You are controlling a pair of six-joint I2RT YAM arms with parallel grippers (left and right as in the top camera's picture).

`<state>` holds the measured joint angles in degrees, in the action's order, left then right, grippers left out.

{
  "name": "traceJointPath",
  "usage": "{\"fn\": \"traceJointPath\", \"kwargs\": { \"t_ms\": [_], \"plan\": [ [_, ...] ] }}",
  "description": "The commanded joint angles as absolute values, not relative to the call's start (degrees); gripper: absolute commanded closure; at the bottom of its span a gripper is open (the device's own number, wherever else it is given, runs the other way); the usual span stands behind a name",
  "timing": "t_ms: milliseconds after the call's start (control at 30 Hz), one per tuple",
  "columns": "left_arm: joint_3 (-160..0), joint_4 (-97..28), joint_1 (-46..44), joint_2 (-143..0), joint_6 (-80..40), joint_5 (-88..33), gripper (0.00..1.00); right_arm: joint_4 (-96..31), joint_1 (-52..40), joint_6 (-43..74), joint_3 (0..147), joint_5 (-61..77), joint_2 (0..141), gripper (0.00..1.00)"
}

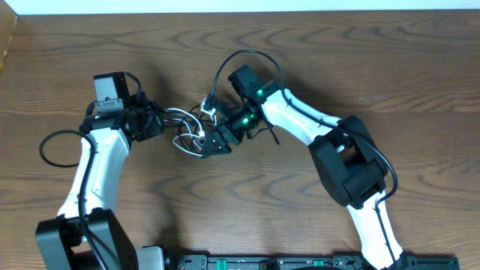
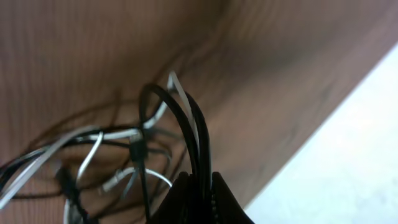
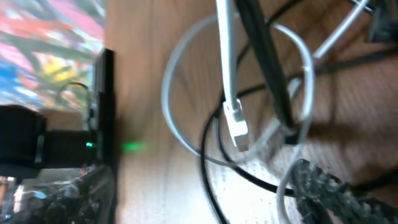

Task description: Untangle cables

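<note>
The black and white cables (image 1: 191,129) lie in one tangled knot on the wooden table, between my two grippers. My left gripper (image 1: 157,120) is at the knot's left side. In the left wrist view its jaws (image 2: 198,182) are shut on black cable strands (image 2: 189,124), and white strands (image 2: 106,134) loop beyond them. My right gripper (image 1: 214,144) hovers over the knot's right side, open. The right wrist view shows two textured fingers (image 3: 323,190), a white plug end (image 3: 235,124) and black cable (image 3: 267,68) crossing the wide gap, nothing pinched.
A thick black arm wire (image 1: 52,142) loops out on the table left of my left arm. A black rail (image 1: 262,262) runs along the front edge. The table edge and pale floor (image 2: 354,149) lie beyond my left gripper.
</note>
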<state>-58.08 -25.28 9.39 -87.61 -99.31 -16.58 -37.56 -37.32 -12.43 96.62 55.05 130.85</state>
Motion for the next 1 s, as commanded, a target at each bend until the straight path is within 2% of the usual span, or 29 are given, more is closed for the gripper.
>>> {"fn": "traceJointPath", "kwargs": {
  "t_ms": [0, 300, 667, 867, 967],
  "plan": [
    [-58.3, -25.7, 9.8, -89.4, -97.9, -12.4, 0.92, -37.5, -38.2, -12.0, 96.1, 49.3, 131.3, 0.21],
    [-58.3, -25.8, 11.4, -92.5, -97.5, -11.0, 0.92, -37.4, -39.7, -9.6, 96.1, 40.1, 131.3, 0.24],
    [-58.3, -29.6, 15.5, -95.4, -97.1, -7.0, 0.92, -36.8, -41.3, -4.8, 96.1, 28.7, 131.3, 0.49],
    [-58.3, -31.4, 18.9, -95.4, -96.1, -5.9, 0.91, -36.9, -41.5, 0.2, 96.1, 19.6, 131.3, 0.66],
    [-58.3, -31.9, 20.7, -95.4, -93.5, -5.9, 0.91, -37.0, -41.5, 1.8, 96.1, 16.7, 131.3, 0.7]
  ]
}}
